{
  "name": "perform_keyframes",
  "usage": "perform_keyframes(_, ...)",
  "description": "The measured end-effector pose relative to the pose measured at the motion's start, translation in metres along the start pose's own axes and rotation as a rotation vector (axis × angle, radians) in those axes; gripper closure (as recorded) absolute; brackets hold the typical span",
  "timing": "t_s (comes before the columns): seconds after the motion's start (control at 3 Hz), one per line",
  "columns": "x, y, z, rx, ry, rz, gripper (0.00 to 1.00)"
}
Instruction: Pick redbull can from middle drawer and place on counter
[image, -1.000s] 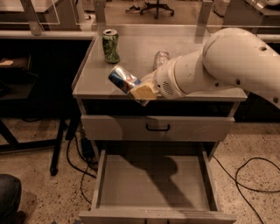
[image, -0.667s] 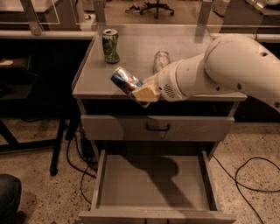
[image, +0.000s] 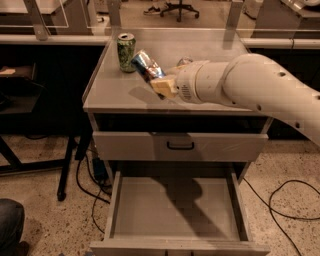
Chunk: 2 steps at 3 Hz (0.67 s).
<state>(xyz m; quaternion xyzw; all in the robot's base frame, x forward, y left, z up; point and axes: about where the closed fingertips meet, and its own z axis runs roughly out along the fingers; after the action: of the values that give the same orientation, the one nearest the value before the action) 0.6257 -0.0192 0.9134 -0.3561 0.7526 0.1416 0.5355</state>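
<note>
Redbull can (image: 145, 64) status, front to back: middle drawer (image: 175, 210) pulled open; above it, gripper (image: 159, 81) clenched on the can, tilted, over the counter (image: 110, 91) — green can (image: 126, 52) upright just behind.

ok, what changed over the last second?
The pincer, shut on the redbull can, carried it farther in over the counter, toward the green can. The redbull can is still tilted in the grip; nothing was let go. The green can and the open middle drawer stayed put.
</note>
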Motion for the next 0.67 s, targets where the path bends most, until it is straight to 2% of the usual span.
perform_keyframes(0.33,-0.0203,-0.0234,0.0034,0.067,-0.06,-0.004,1.0)
perform_keyframes(0.67,-0.0219,-0.0241,0.0032,0.072,-0.065,-0.005,1.0)
